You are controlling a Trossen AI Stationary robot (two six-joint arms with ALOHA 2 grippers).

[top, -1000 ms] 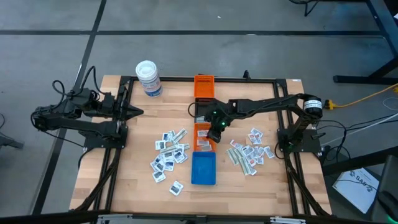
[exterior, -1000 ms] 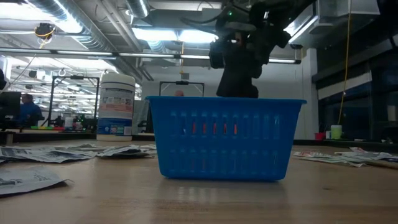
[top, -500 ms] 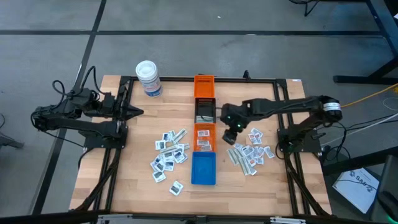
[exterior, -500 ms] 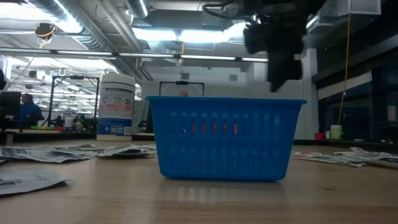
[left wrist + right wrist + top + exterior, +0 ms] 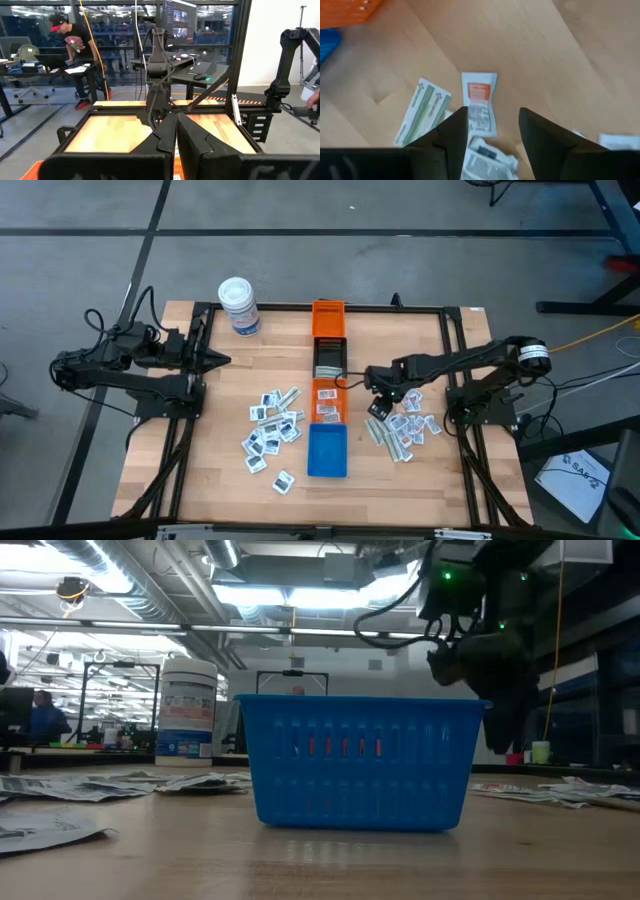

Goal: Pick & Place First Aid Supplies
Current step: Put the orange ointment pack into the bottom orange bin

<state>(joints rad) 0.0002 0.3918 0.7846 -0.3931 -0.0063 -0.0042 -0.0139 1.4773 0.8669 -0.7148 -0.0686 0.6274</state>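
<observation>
Small white first aid packets and pale green strips lie flat on the wooden table in two piles, one left of the bins point(image 5: 270, 426) and one right of them point(image 5: 405, 423). My right gripper point(image 5: 377, 406) hangs open and empty just above the far-left edge of the right pile. In the right wrist view point(image 5: 492, 117) a white packet with red print point(image 5: 479, 102) lies below the gap between the fingers, and a green strip point(image 5: 422, 112) lies beside it. My left gripper point(image 5: 222, 361) waits shut at the table's left, also seen in the left wrist view point(image 5: 176, 125).
A row of bins runs down the table's middle: orange point(image 5: 328, 318), black point(image 5: 330, 358), orange with packets in it point(image 5: 327, 400), blue point(image 5: 327, 450). A white tub with a blue label point(image 5: 239, 305) stands at the far left. The blue bin point(image 5: 355, 760) stands in the middle of the low view.
My right gripper has gone from over the nearer orange bin toward the table's right edge, to the right pile of packets, and has come down a little. No packet has moved.
</observation>
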